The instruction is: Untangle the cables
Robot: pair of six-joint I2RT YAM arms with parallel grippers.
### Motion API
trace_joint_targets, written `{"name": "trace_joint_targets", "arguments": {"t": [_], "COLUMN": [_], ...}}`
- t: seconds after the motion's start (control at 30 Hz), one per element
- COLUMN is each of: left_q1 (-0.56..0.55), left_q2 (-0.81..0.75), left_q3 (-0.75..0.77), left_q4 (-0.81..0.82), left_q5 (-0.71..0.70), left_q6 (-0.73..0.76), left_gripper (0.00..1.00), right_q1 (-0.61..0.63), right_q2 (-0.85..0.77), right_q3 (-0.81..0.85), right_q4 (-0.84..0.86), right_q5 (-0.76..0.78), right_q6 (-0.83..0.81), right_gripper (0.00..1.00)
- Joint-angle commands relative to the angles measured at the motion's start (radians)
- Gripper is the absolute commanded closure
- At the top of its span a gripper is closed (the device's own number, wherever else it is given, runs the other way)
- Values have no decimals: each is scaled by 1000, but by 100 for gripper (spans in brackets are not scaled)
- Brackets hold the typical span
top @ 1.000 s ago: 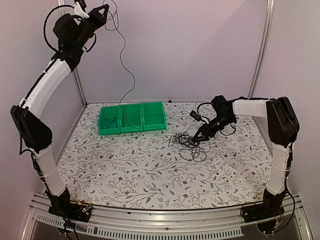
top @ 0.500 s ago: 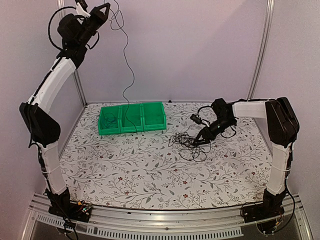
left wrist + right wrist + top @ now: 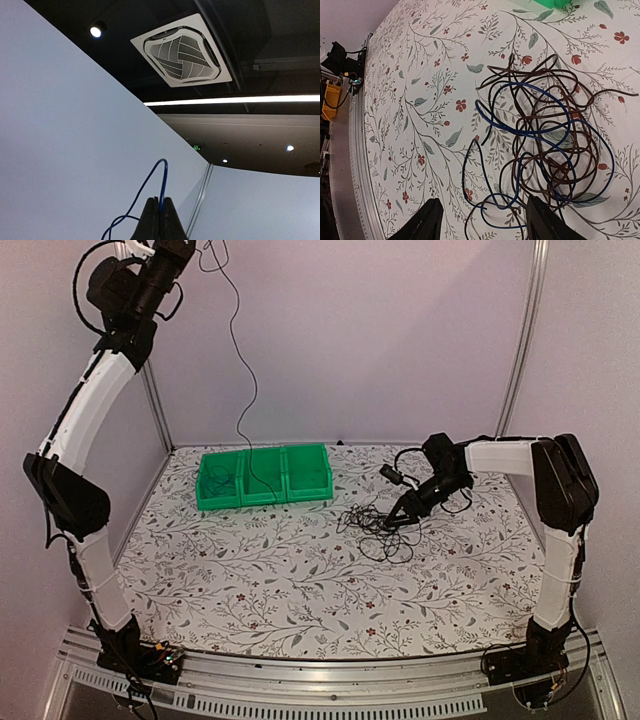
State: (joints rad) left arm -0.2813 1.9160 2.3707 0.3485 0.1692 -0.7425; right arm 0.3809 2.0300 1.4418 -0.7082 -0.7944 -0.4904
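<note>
White links [image 3: 95,405], black joints [image 3: 565,480], black right hand [image 3: 392,522] (thin looped cabling [image 3: 406,454])

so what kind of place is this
Probably a robot test cell in a larger building: white panel walls on aluminium posts, with a ceiling air-conditioning vent overhead.

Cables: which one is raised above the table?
The blue cable pinched in the left pincer, hanging toward the green bins; the tangle lies on the table by the right pincer.

Left arm stretched high — black two-finger left gripper [image 3: 160,221] pinched on a thin blue cable [image 3: 162,192]; right gripper [image 3: 485,222] low, jaws apart.
</note>
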Motion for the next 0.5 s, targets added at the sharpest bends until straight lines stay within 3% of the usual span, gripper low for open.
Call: {"name": "trace_joint_targets", "arguments": {"t": [0.0,0.2,0.47], "left_q1": [-25,-120,-268], "left_q2": [-13,-62,-287], "left_q3": [-18,-90,-473], "left_q4": [35,6,-13], "left_q5": [11,74,27], "left_q6": [-64,17,159], "left_gripper": [100,100,100], "right_q1": [9,16,16], "right_q2": [-7,-18,-26], "right_q3": [18,5,0], "right_q4": [-2,3,-4], "right_q5": [-10,-9,-18], "right_q6": [-7,-11,-15], "right_gripper": [39,39,39]}}
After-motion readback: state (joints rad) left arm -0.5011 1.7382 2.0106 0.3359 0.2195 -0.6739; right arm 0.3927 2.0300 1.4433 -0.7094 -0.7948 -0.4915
